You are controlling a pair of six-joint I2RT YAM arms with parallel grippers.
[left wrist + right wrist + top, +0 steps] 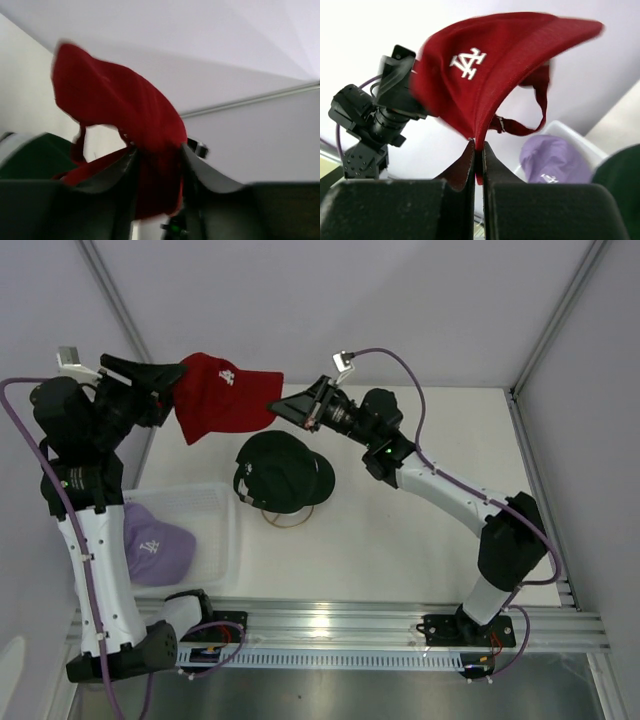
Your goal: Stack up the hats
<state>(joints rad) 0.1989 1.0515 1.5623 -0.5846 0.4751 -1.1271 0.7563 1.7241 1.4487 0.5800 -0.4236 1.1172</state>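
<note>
A red hat point(215, 395) with a white logo hangs in the air at the back left, stretched between both grippers. My right gripper point(292, 406) is shut on its lower edge; in the right wrist view the fingers point(479, 147) pinch the red cloth point(490, 65) tightly. My left gripper point(165, 390) is at the hat's other side. In the left wrist view its jaws point(159, 155) stand apart, with red fabric point(120, 110) lying between them. A dark green hat point(285, 472) sits on a gold wire stand point(287, 519) mid-table. A lavender hat point(155, 545) lies in the basket.
The white mesh basket point(215, 502) stands at the left of the table beside my left arm. White walls close in the back and sides. An aluminium rail point(400, 625) runs along the near edge by the arm bases.
</note>
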